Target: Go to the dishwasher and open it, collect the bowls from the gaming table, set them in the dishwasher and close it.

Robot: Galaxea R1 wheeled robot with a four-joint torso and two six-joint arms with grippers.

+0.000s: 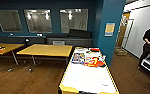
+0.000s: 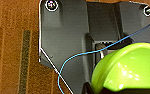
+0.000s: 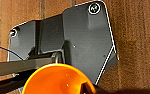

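Now: L tool w/ green bowl (image 2: pixel 126 68), R tool w/ orange bowl (image 3: pixel 57 80), grips unclear.

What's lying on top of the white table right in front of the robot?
On the white table, colourful flat items lie at its far end, too blurred to identify. The near part looks bare; whatever lies beneath those items is covered.

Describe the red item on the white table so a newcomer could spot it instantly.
Start at the teal pillar in the head view; the long white-topped table runs toward its base. At that table's far end lies a flat red-and-yellow item, beside a bluish printed one; the bright red sets it apart.
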